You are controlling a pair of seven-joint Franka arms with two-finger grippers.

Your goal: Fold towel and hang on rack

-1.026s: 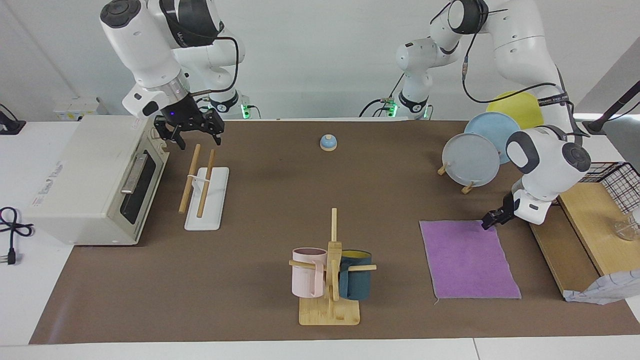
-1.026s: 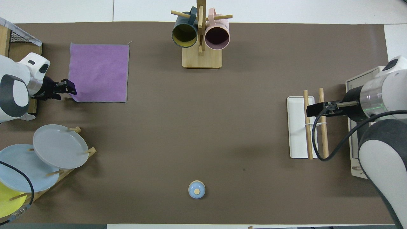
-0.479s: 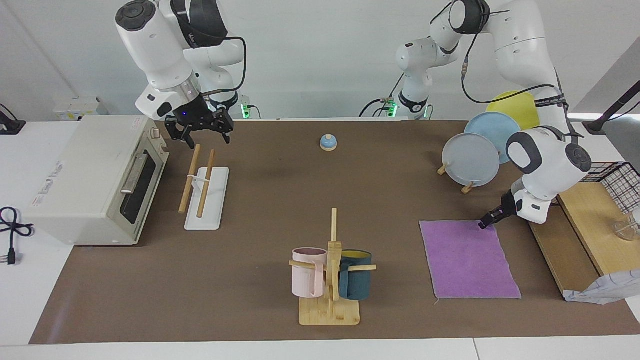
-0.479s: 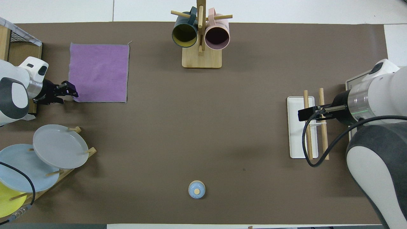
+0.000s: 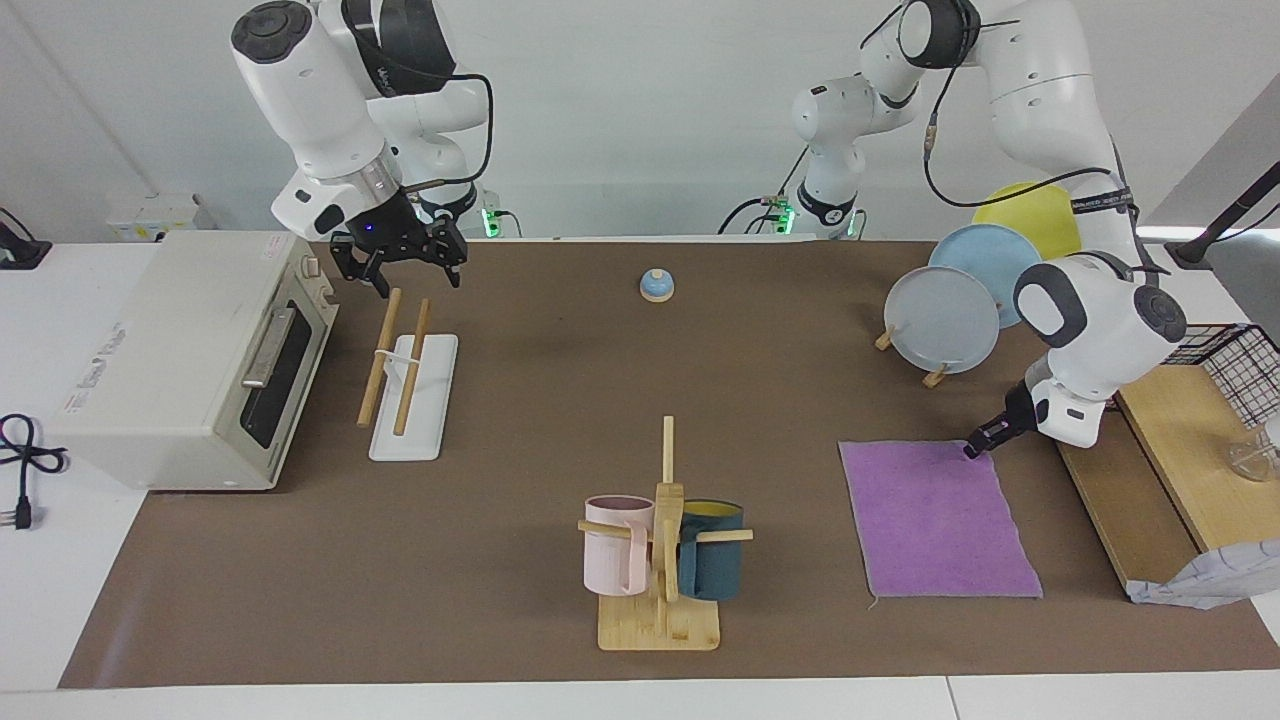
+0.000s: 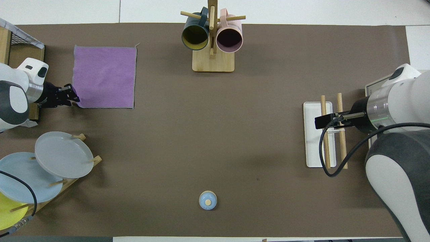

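Note:
The towel (image 5: 940, 520) lies flat, purple face up, toward the left arm's end of the table; it also shows in the overhead view (image 6: 104, 76). My left gripper (image 5: 976, 447) is low at the towel's corner nearest the robots, at the cloth's edge (image 6: 74, 98). The rack (image 5: 422, 420) has two wooden rods (image 5: 380, 355) on a white base and stands next to the oven. My right gripper (image 5: 420, 285) is open and empty, raised over the rack.
A white toaster oven (image 5: 190, 350) stands beside the rack. A mug tree (image 5: 660, 540) with two mugs stands mid-table, farther from the robots. A plate stand (image 5: 940, 320), a small blue bell (image 5: 656, 285) and a wooden board (image 5: 1170, 450) are also on the table.
My right gripper shifted slightly over the rack, then held still. My left gripper sank slightly onto the towel's corner. The towel has not moved.

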